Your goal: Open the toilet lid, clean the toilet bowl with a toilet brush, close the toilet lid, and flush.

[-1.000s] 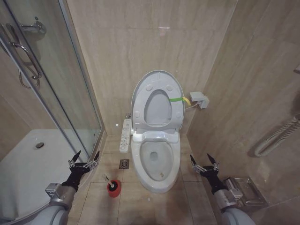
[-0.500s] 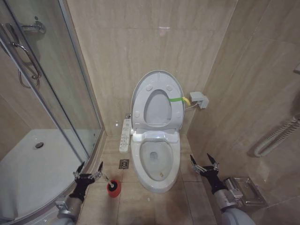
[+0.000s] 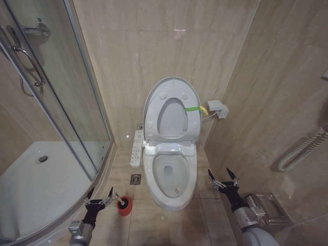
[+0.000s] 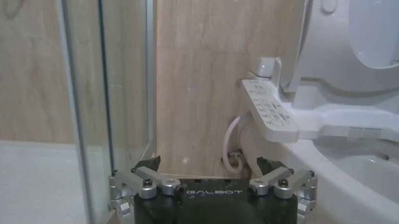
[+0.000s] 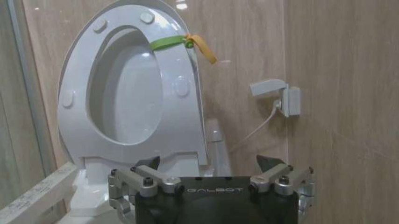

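A: Where's the brush [image 3: 117,198] sitting?

B: In its red holder [image 3: 124,205] on the floor, at about eight o'clock from the bowl [image 3: 169,177]. The dark head is down in the holder; the thin white handle pokes out toward ten o'clock.

A: And the nearer claw?

B: The left gripper [image 3: 101,197], low at the floor beside the shower glass [image 3: 61,102]. Its fingers are spread wide with nothing between them, as the left wrist view confirms [image 4: 210,175]. The brush lies at three o'clock from it, just beside the nearer fingertip, so I'd judge a short sideways reach is what the grab turns on.

A: The handle's axis?

B: Tilted, leaning up and toward the left gripper, so the free end is the closest part.

A: The right one?

B: The right gripper [image 3: 223,179] hangs at four o'clock from the bowl, well apart from the brush, fingers also wide and holding nothing.

A: The lid [image 3: 172,110]?

B: Raised against the wall, seat up with it, so the bowl is open.
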